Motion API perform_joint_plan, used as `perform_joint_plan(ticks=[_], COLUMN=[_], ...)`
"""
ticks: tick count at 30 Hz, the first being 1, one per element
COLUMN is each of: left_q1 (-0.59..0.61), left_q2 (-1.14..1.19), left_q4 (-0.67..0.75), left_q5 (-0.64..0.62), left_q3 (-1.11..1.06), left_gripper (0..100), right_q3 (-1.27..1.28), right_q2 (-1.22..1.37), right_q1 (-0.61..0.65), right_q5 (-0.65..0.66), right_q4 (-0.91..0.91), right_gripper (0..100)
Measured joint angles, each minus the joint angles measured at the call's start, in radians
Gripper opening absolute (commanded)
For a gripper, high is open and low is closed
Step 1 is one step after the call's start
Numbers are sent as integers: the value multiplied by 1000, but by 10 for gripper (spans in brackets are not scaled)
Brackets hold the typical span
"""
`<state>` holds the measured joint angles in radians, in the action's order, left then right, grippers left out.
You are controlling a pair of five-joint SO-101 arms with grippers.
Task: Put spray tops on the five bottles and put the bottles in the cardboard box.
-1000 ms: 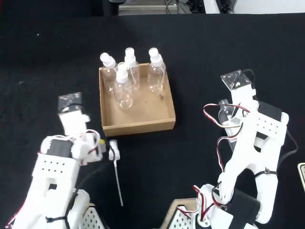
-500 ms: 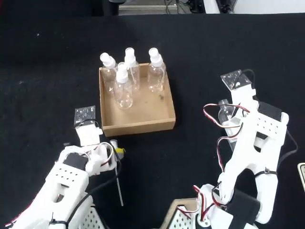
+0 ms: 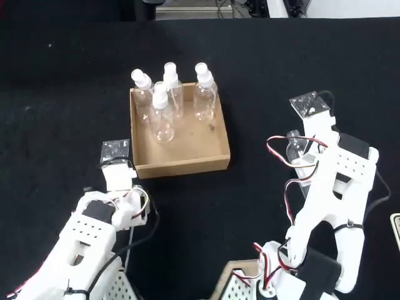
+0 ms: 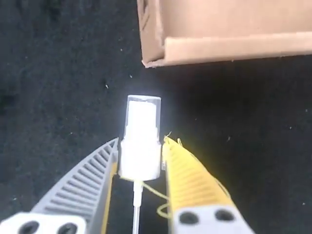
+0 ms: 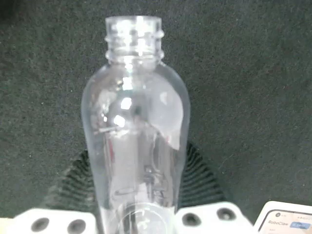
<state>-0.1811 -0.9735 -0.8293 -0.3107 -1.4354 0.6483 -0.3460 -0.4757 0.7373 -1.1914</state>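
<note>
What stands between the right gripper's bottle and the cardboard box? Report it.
Nothing visible. Bare black cloth lies between the uncapped bottle in the right gripper and the cardboard box; the four capped bottles stand toward its far side.

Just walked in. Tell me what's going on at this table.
Spray bottles are being capped and boxed. Four capped bottles stand in the cardboard box. The left gripper is shut on a loose spray top just in front of the box. The right gripper holds the uncapped bottle off to the right, its neck open.
</note>
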Motion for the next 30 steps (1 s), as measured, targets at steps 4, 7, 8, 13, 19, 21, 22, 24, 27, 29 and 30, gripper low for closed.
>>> perform_joint_plan(ticks=[4,7,8,13,19,21,22,24,27,29,30], left_q1=[150,311,359,519,545,545,545,546,551,551,551], left_q2=[-3,-3,-2,-2,-2,-2,-2,-2,-2,-2,-2], left_q4=[-3,-3,-3,-3,-3,-3,-3,-3,-5,-6,-6], left_q5=[63,103,115,149,84,64,60,58,58,58,58], left_q3=[5,51,71,192,361,413,434,460,474,477,480], left_gripper=[37,37,34,32,32,32,32,32,34,33,32], right_q3=[0,-8,-20,-89,-112,-112,-112,-112,-74,-17,6], right_q2=[0,0,0,0,-64,-114,-146,-216,-336,-414,-446], right_q1=[0,0,0,0,77,117,137,164,207,252,276], right_q5=[0,0,0,-2,-75,-114,-138,-199,-265,-292,-302], right_q4=[0,-35,-52,-103,-149,-152,-152,-135,-78,-44,-32], right_gripper=[11,11,11,11,11,11,11,11,11,11,11])
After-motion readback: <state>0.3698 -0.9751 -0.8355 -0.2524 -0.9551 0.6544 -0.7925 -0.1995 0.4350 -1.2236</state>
